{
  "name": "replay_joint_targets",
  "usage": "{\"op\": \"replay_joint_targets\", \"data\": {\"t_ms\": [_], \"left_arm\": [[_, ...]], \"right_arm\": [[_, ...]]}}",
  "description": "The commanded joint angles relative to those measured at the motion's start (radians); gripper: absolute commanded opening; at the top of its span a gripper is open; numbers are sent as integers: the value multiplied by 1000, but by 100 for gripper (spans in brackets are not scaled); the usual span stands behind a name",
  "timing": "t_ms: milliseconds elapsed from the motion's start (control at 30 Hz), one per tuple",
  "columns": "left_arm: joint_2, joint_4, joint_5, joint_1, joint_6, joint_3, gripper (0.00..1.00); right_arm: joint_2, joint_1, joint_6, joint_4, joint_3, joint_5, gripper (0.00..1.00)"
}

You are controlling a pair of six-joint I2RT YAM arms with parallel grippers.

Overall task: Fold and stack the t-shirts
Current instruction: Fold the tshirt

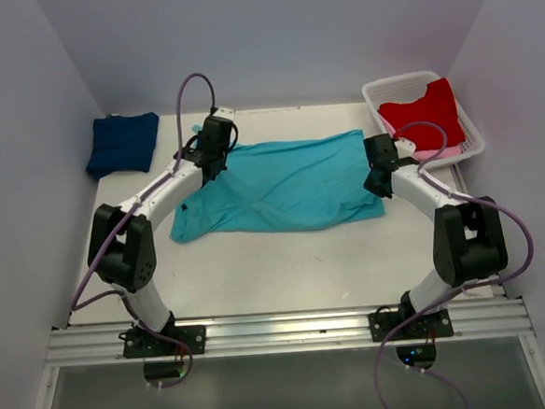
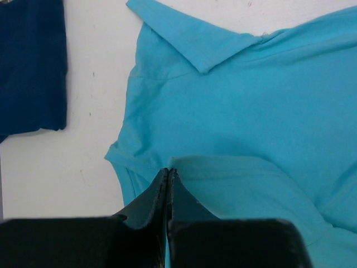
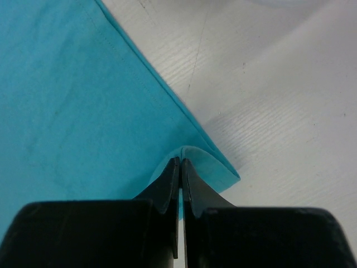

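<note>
Cloth of the turquoise t-shirt (image 1: 290, 185) is lying spread across the table (image 1: 286, 269). The left gripper (image 2: 168, 174) is pinching a fold near its sleeve, and the right gripper (image 3: 179, 163) is clamping its hem corner. The navy t-shirt (image 1: 123, 145) is sitting folded far left.

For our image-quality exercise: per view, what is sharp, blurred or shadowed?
Top external: soft even light, faint shadows, all sharp. Left wrist: turquoise t-shirt sharp, left fingers dark and soft-edged. Right wrist: hem stitching crisp, right fingers nearly featureless black.

A white slotted basket (image 1: 374, 94) sits at the far right corner of the white table (image 1: 286, 269)
</note>
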Motion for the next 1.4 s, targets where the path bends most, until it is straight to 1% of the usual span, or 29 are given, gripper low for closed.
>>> {"op": "replay_joint_targets", "data": {"t_ms": [0,200,500,933,1100,1367], "left_arm": [[48,46,1,19,25,30,0],[71,71,-10,38,16,26,0],[-4,140,-71,55,34,4,0],[28,154,-90,79,48,19,0],[-12,168,-107,98,47,0,0],[-63,177,-111,99,39,-19,0]], "right_arm": [[32,-3,-2,2,41,39,0],[57,-10,6,13,38,59,0],[45,-19,6,23,36,90,0],[97,-36,1,39,52,97,0],[89,-39,7,53,36,102,0],[35,-39,6,129,-5,101,0]]}}
